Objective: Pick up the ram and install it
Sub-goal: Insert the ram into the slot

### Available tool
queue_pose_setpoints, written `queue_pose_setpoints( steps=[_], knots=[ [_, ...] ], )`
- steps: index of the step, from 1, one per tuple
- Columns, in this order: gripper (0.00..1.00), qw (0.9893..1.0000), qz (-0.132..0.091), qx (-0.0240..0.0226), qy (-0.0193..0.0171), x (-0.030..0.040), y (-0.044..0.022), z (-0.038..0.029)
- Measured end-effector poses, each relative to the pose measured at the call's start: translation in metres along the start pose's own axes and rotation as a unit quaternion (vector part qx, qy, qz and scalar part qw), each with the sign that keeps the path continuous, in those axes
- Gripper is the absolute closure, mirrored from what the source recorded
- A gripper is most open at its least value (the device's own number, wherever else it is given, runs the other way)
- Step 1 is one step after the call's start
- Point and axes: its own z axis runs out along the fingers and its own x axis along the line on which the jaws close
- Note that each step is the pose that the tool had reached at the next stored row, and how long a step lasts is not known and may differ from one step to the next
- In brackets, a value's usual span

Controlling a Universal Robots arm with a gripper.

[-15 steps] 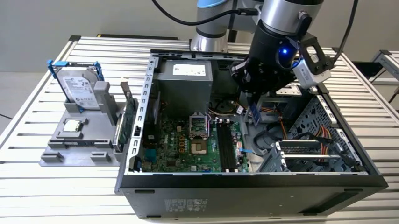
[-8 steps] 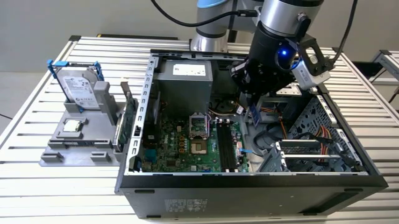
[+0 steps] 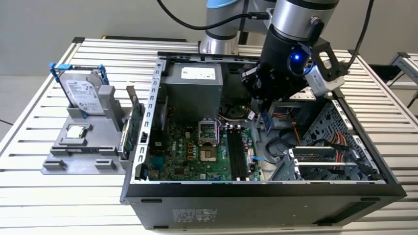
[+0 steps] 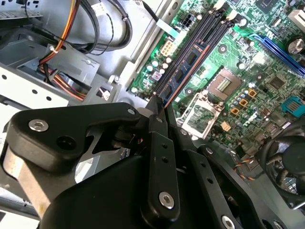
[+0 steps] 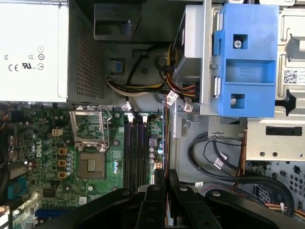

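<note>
My gripper (image 3: 261, 111) hangs inside the open computer case (image 3: 261, 188), above the right side of the motherboard (image 3: 189, 156). It is shut on the ram (image 4: 183, 71), a dark blue stick with black chips that juts out from the fingertips (image 4: 153, 107). In the first wrist view the ram (image 5: 164, 136) shows edge-on as a thin line just beyond the gripper (image 5: 164, 175). It runs parallel to the black memory slots (image 5: 136, 148), a little to their side and over the board's edge. The exterior view shows a blue bit of the ram (image 3: 266, 121) under the gripper, behind the slots (image 3: 235, 152).
A grey fixture (image 3: 56, 164) at the exterior view's left holds a silver drive in a blue frame (image 3: 85, 95) and a small square chip (image 3: 77, 131). Power supply (image 3: 193, 83), CPU socket (image 5: 88, 131), blue drive bracket (image 5: 245, 57) and cable bundles (image 5: 224, 162) crowd the case.
</note>
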Motion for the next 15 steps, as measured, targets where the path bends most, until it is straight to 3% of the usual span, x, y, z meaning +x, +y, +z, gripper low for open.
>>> queue_pose_setpoints(
  steps=[15],
  knots=[
    [1.0, 1.0, 0.0, 0.0003, 0.0, 0.0001, 0.0004, 0.0108]
  ],
)
